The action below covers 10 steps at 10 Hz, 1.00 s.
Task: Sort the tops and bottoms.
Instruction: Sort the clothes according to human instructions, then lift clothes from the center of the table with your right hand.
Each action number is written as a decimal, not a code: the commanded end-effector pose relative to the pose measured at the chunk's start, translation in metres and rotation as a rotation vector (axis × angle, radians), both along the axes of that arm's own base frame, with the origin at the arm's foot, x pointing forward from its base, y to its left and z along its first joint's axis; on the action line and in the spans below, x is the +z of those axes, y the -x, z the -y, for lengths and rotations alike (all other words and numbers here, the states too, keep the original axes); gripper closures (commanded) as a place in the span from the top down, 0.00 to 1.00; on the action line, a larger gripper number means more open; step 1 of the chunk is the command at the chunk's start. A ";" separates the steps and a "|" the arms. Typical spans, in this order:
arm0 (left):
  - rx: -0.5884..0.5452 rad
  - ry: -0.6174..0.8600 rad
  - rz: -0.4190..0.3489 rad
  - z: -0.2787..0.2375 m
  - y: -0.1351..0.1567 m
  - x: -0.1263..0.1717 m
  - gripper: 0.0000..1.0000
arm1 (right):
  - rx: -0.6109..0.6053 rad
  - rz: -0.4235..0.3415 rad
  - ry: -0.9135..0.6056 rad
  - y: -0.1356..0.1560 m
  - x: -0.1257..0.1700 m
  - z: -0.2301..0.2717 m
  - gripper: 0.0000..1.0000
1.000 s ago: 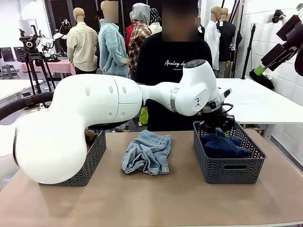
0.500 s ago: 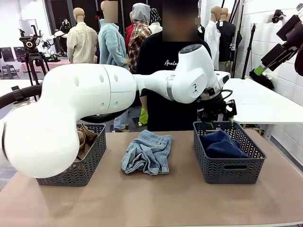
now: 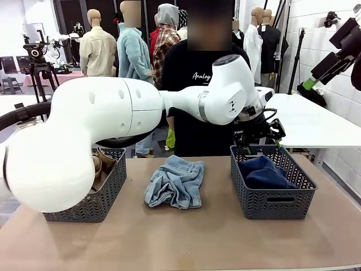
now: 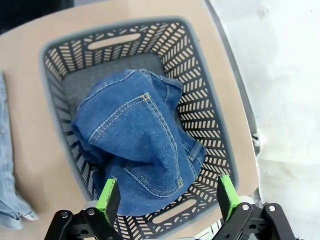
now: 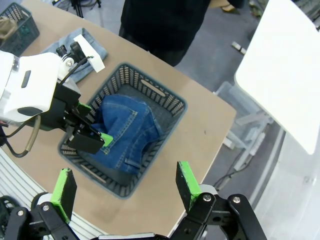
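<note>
A dark blue denim bottom lies crumpled in the grey basket on the right. My left gripper hovers open just above it with nothing between its green pads; from the left wrist view the same denim lies free below them. A pale blue denim bottom is bunched at the table's middle. A tan top sits in the left basket. High over the table's right side, my right gripper is open and holds nothing.
A person in a black T-shirt stands at the far edge behind the pale denim. My left arm spans the table from left to right above the middle. Bare tabletop lies along the near edge.
My left gripper has opened, let go of the dark denim in the right basket, and risen clear of it. The right gripper has stayed open.
</note>
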<state>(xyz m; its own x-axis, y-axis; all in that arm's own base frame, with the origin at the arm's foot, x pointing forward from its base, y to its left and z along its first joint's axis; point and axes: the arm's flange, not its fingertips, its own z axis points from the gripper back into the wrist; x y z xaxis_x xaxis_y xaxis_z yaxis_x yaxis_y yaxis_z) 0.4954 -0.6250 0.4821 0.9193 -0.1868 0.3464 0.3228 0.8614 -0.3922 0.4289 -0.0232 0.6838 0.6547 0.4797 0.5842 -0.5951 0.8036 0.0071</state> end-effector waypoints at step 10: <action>-0.109 -0.173 0.096 -0.028 -0.008 0.004 1.00 | 0.008 0.001 0.009 0.000 -0.001 0.001 1.00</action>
